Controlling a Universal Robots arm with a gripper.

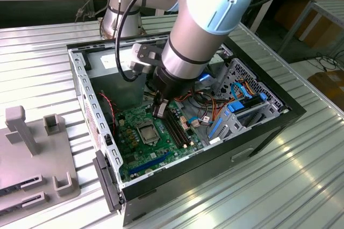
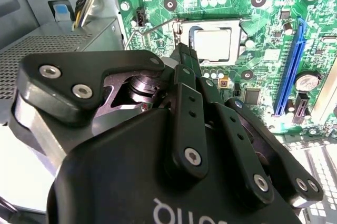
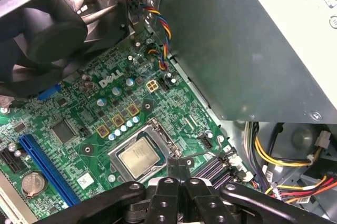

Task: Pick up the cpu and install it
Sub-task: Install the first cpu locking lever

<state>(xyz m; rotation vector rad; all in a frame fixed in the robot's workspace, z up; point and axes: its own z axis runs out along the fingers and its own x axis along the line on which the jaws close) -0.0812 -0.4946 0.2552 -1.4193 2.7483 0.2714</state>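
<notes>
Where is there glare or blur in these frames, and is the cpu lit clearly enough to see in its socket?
Exterior view: bright streaks of glare on the ribbed metal table; the case interior is dimmer. Second wrist view: the gripper looms large, while the cpu looks pale and washed out but readable. First wrist view: even light, and the cpu sits sharp in the socket.

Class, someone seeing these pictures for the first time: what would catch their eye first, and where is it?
First, the large grey arm reaching down into the open computer case in the exterior view. Next, the green motherboard, where the cpu lies in its socket. The gripper hangs just beside it, jaws together.
</notes>
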